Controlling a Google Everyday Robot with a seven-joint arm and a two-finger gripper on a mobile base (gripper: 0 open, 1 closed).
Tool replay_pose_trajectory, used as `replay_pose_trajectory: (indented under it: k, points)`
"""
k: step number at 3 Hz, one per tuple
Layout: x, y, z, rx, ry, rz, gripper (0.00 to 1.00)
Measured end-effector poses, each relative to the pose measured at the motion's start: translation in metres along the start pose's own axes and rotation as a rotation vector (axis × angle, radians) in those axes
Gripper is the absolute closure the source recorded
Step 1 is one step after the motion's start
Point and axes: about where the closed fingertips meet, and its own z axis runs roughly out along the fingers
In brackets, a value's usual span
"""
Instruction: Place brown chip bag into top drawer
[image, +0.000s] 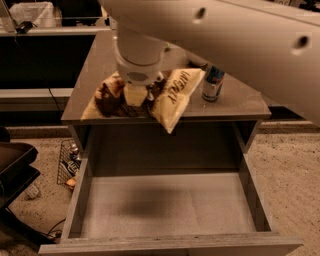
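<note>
Gripper (136, 98) holds brown chip bag (176, 96) over counter edge (225, 116), top drawer (170, 205)

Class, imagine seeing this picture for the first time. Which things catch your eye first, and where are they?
A huge pale robot arm sweeps across the top, its gripper shut on the brown chip bag at the front edge of the cabinet top, one bag corner hanging past it. Below, the top drawer stands pulled wide open. A small can stands beside the bag.
</note>
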Motion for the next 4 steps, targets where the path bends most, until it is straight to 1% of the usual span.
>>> replay_pose_trajectory:
  k: [1, 2, 3, 4]
  points:
    - [0.043, 0.034, -0.003, -0.019, -0.075, 0.029, 1.0]
    - [0.085, 0.062, 0.01, -0.045, -0.164, 0.078, 1.0]
    - [0.105, 0.083, 0.037, -0.088, -0.273, 0.106, 1.0]
    - [0.118, 0.098, 0.08, -0.137, -0.382, 0.131, 0.98]
